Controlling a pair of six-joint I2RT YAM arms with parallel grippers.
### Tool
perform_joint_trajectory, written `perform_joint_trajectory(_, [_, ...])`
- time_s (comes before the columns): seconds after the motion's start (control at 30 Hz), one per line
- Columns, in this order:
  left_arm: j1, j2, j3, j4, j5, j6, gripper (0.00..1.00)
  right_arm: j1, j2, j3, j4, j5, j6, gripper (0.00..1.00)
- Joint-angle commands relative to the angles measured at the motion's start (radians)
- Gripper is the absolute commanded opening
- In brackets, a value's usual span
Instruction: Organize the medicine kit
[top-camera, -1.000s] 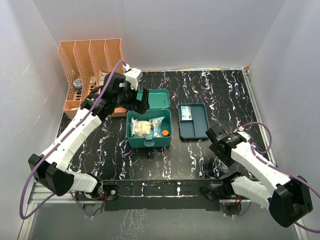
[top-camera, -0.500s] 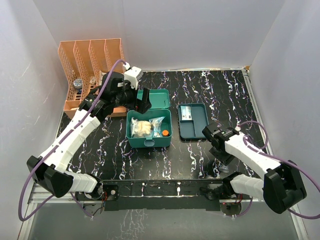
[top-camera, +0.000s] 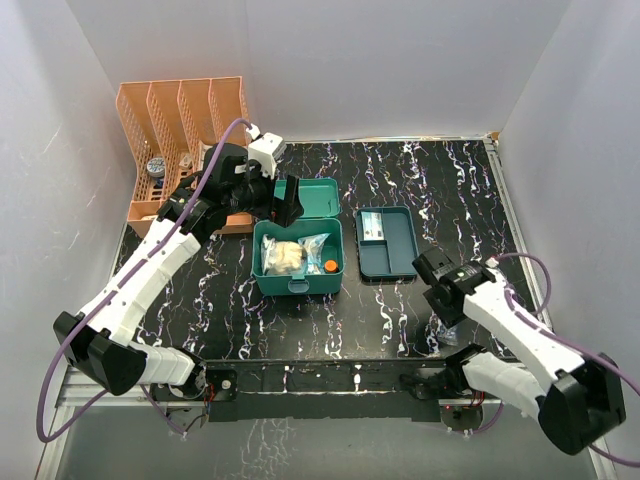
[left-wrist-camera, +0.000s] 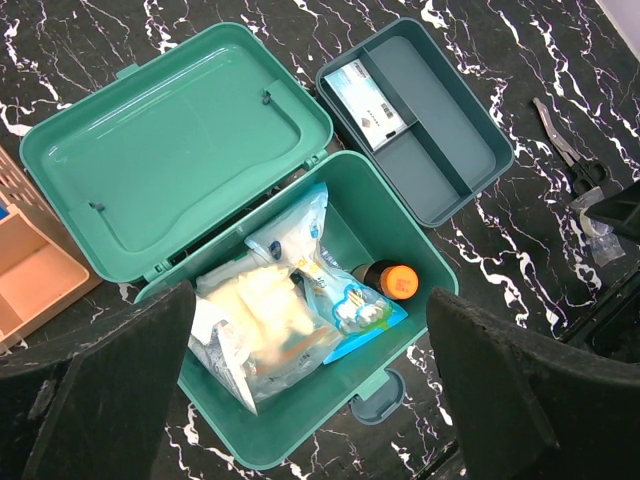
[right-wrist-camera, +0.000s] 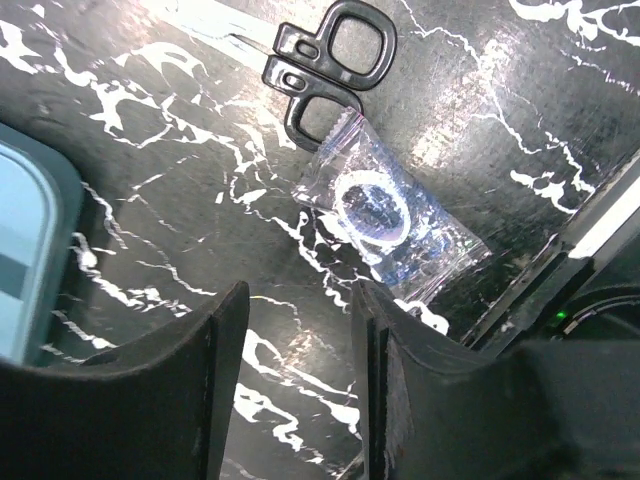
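The medicine kit, a teal box, stands open with its lid laid back. It holds plastic bags of supplies and an orange-capped bottle. Its darker insert tray lies on the table to its right, with a white-and-blue packet in one compartment. My left gripper hovers open and empty above the box's rear; it also shows in the left wrist view. My right gripper is partly open and empty, low over the table beside a clear packet and black scissors.
An orange slotted file rack with small items stands at the back left, behind the left arm. The scissors and clear packet lie right of the tray near the table's front edge. White walls enclose the table.
My right wrist swung a little left toward the tray, then back right. My left gripper shifted slightly over the lid. The box and tray have not moved.
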Motion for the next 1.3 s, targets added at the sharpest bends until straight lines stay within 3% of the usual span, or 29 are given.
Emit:
perform_joint_trajectory(0.0, [0.007,-0.041,0.004,0.004,0.02,-0.003,0.99,-0.001,-0.082,0.008,-0.052,0.053,0.162,0.42])
perform_joint_trajectory(0.47, [0.008,-0.038,0.0,0.001,0.012,0.002,0.99,0.012,0.153,0.071,0.026,0.029,0.154,0.4])
perform_joint_trajectory(0.9, [0.007,-0.053,-0.008,-0.007,0.004,0.01,0.99,0.023,0.091,0.015,-0.021,0.029,0.367,0.54])
perform_joint_trajectory(1.27, [0.007,-0.057,0.005,-0.012,0.003,0.007,0.99,0.029,0.186,0.058,-0.012,0.055,0.176,0.52])
